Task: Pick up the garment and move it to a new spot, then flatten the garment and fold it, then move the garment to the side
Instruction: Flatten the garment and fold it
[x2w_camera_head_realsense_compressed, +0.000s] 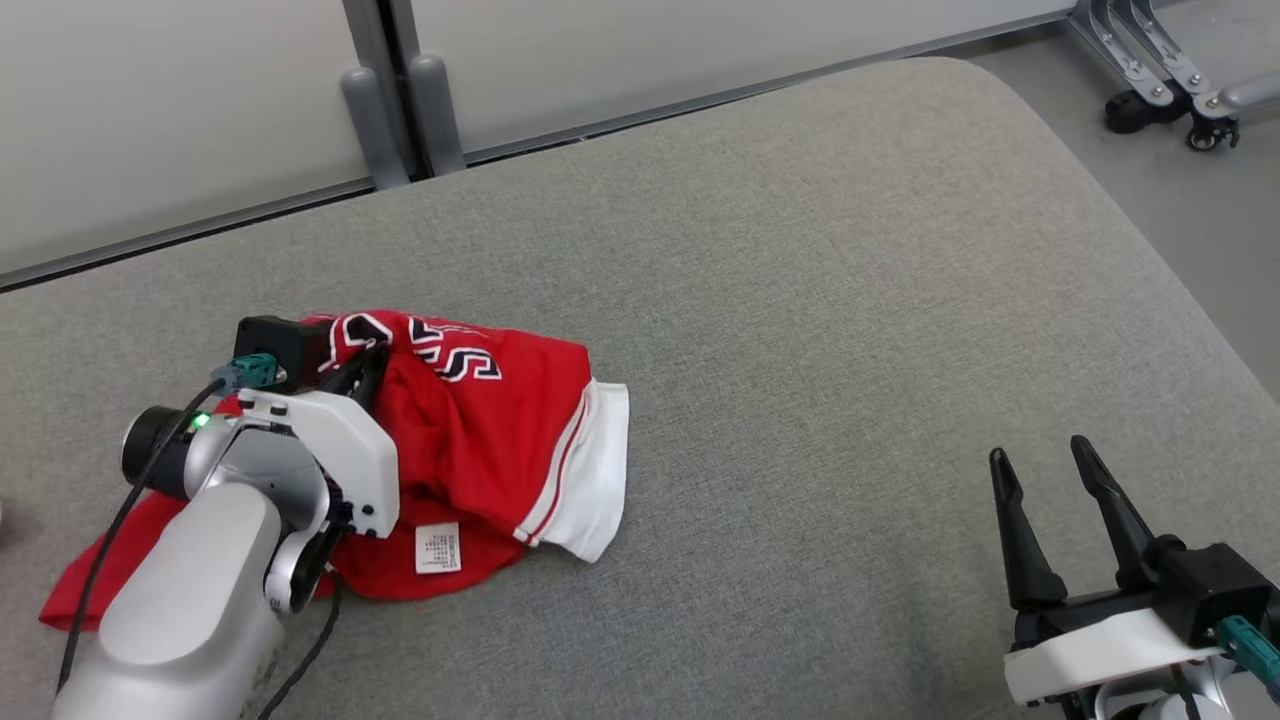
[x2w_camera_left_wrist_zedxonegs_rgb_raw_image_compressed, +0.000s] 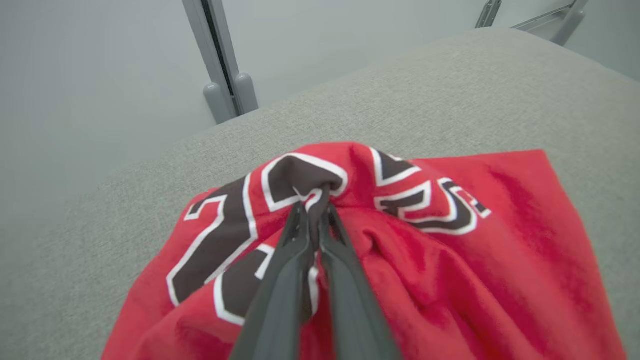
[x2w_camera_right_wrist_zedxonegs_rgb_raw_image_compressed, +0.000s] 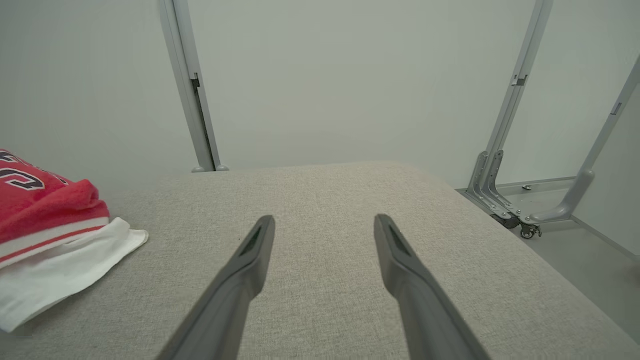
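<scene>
Red garment (x2w_camera_head_realsense_compressed: 480, 430) crumpled on L part of grey padded surface (x2w_camera_head_realsense_compressed: 850, 300), L gripper (x2w_camera_left_wrist_zedxonegs_rgb_raw_image_compressed: 315, 205) jaws pinching fold at its lettering, R gripper (x2w_camera_right_wrist_zedxonegs_rgb_raw_image_compressed: 325, 220) jaws spread, well apart from cloth

**Left forearm** (x2w_camera_head_realsense_compressed: 180, 610): rounded silver-grey casing, joined to a white wrist shell (x2w_camera_head_realsense_compressed: 340, 450).
**Cable** (x2w_camera_head_realsense_compressed: 95, 570): black, run along the forearm's outer side.
**Green light** (x2w_camera_head_realsense_compressed: 200, 421): lit, set on the wrist.
**Teal connector** (x2w_camera_head_realsense_compressed: 252, 372): fitted beside a black camera block (x2w_camera_head_realsense_compressed: 280, 342).
**Left gripper** (x2w_camera_left_wrist_zedxonegs_rgb_raw_image_compressed: 314, 207), **right gripper** (x2w_camera_head_realsense_compressed: 1040, 452): two long, dark grey, tapered fingers each. The right one is mounted on a black block (x2w_camera_head_realsense_compressed: 1210, 585) over a white base (x2w_camera_head_realsense_compressed: 1090, 655).
</scene>
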